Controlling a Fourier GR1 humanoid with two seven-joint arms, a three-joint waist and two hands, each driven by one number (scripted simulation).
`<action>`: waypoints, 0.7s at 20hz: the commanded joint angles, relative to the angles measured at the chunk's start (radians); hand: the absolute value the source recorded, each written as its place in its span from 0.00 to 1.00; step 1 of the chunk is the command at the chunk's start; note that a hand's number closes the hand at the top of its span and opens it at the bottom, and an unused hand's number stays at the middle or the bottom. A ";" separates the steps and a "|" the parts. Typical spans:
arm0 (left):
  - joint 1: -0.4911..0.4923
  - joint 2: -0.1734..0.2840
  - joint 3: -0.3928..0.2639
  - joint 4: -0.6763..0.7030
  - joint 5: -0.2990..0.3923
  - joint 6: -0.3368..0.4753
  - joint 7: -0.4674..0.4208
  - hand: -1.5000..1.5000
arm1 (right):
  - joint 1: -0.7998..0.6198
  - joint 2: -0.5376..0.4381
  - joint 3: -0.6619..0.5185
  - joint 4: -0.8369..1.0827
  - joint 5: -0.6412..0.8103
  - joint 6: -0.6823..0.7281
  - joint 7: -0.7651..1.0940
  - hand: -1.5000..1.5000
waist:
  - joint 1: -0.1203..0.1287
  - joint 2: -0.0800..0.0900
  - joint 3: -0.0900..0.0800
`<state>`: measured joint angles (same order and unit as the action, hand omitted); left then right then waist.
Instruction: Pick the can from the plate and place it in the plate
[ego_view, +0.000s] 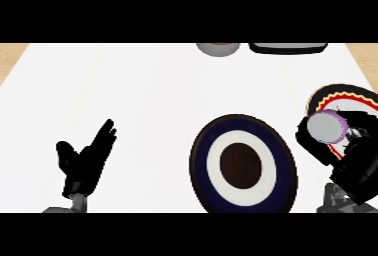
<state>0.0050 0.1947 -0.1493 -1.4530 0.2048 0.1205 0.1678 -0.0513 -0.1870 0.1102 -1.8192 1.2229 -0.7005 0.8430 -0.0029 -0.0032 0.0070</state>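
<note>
Right robot hand curled round the can, just right of the blue plate; left robot hand spread wide, resting.

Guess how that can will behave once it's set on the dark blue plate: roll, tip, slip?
The can looks round with a smooth metallic end, so on its side it would probably roll. The right hand curls round it, tilted; released that way it may tip. The dark blue plate looks flat in the middle, so upright it should likely stand.
</note>
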 joint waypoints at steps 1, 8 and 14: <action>0.008 -0.003 0.003 0.051 0.007 -0.021 0.017 0.50 | -0.035 -0.095 -0.153 0.131 -0.145 -0.137 -0.078 1.00 | 0.005 0.007 -0.006; 0.027 -0.013 0.002 0.032 -0.016 -0.009 0.013 0.50 | -0.098 -0.286 -0.276 0.404 -0.560 -0.206 -0.383 1.00 | 0.011 0.006 -0.005; 0.020 -0.038 -0.018 -0.028 -0.038 0.012 0.052 0.50 | -0.148 -0.329 -0.363 0.633 -0.844 -0.196 -0.731 1.00 | 0.010 0.005 -0.005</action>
<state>0.0048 0.1726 -0.1505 -1.4685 0.1825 0.1170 0.1789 -0.1847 -0.4882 -0.1989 -1.3053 0.5439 -0.8956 0.3137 0.0097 -0.0011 0.0066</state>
